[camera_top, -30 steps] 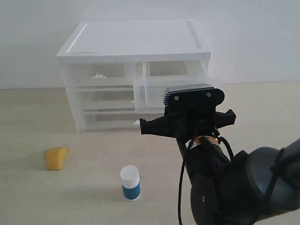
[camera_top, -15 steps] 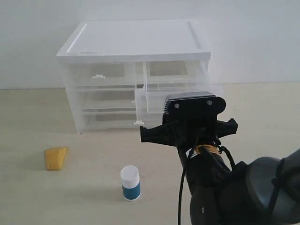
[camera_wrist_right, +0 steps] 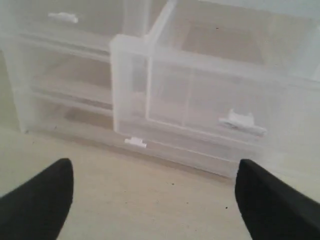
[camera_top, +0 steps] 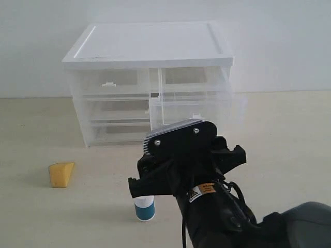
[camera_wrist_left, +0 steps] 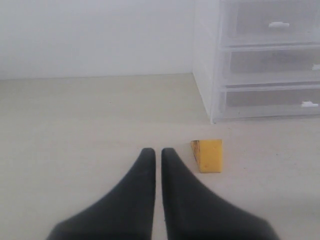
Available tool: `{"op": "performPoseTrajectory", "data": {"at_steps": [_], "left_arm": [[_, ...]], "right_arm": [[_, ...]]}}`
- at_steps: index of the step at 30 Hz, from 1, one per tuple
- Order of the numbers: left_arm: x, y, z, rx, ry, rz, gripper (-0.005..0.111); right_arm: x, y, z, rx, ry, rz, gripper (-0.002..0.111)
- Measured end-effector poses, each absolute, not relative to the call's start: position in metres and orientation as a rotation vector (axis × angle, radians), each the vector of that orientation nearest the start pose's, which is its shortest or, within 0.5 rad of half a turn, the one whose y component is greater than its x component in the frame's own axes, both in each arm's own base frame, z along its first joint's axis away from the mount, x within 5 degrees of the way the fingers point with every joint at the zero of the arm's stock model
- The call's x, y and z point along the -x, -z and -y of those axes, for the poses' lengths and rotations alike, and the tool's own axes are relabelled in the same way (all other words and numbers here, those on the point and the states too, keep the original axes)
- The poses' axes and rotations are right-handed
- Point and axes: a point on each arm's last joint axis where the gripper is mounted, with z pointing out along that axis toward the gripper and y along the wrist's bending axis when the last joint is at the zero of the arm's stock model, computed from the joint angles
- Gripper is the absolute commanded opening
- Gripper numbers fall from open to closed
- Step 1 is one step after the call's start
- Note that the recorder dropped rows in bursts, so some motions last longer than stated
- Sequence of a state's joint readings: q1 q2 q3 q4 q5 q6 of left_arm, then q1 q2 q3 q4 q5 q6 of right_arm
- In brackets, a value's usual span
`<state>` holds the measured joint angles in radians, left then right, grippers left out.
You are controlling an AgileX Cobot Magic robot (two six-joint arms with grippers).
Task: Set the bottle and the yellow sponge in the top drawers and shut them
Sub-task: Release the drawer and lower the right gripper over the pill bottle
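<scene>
The small squat bottle [camera_top: 145,210] with white cap and teal label stands on the pale table [camera_top: 77,219], lower middle of the exterior view, partly hidden by the right hand [camera_wrist_right: 153,172], spread wide and empty; probably light, stiff and slippery, it is best taken around its body.

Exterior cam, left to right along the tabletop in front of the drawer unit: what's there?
Orange-yellow wedge-shaped foam sponge → small bottle with teal-blue label, partly hidden → black right gripper.
</scene>
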<state>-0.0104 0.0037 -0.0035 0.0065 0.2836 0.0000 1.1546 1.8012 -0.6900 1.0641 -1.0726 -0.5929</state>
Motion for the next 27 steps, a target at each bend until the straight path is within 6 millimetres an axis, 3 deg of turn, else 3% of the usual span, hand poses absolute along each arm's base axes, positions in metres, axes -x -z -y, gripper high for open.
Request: {"op": "performPoseTrajectory", "data": {"at_steps": [2, 5, 9, 15, 23, 27], "left_arm": [[-0.055, -0.188, 0.0, -0.013, 0.001, -1.767, 0.004], [-0.055, -0.188, 0.0, -0.013, 0.001, -1.767, 0.004], [-0.055, -0.188, 0.0, -0.013, 0.001, -1.767, 0.004], [-0.055, -0.188, 0.0, -0.013, 0.001, -1.767, 0.004], [-0.055, -0.188, 0.0, -0.013, 0.001, -1.767, 0.004], [-0.055, -0.188, 0.0, -0.013, 0.001, -1.767, 0.004]], "right_arm": [[-0.181, -0.18, -0.255, 0.435, -0.117, -1.76, 0.052], [-0.168, -0.197, -0.256, 0.694, -0.154, -1.819, 0.002], [-0.157, -0.213, -0.249, 0.913, -0.217, -1.87, 0.001], [-0.168, -0.208, -0.24, 1.085, -0.275, -1.894, 0.001], [-0.17, -0.215, -0.245, 1.173, -0.263, -1.72, 0.001], [-0.149, -0.218, -0.261, 1.373, -0.353, -1.539, 0.0]]}}
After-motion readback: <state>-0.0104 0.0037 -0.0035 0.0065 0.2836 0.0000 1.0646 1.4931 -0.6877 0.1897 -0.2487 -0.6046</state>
